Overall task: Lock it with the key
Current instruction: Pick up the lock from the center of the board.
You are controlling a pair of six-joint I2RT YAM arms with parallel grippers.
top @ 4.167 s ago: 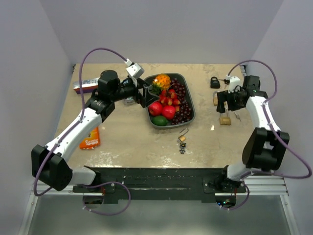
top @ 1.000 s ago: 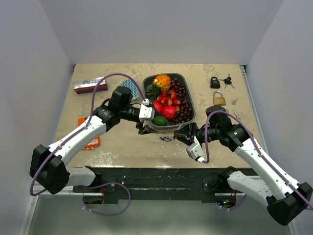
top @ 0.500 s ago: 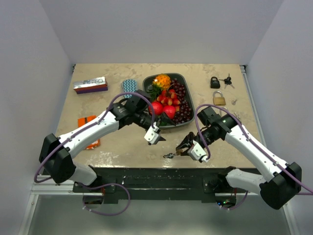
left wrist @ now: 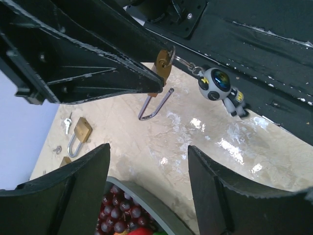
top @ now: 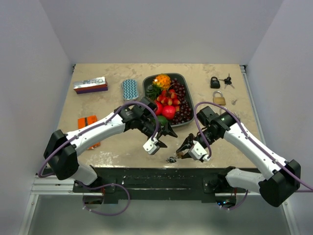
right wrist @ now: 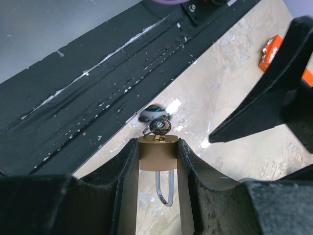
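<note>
My right gripper is shut on the body of a brass padlock well above the table, near its front edge. A key sits in its keyhole, with a round charm hanging from the key ring. The steel shackle hangs with one end free. In the left wrist view the padlock and charm show ahead of my left gripper. The left gripper is open and empty, a short way from the lock and not touching it.
A grey tray of fruit stands right behind both grippers. Back right lie a second brass padlock, a black padlock and loose keys. A box, a patterned case and an orange packet lie at the left.
My left gripper has swung forward and right toward the held padlock, and its jaws have narrowed a little. The right gripper keeps the padlock near the front edge.
</note>
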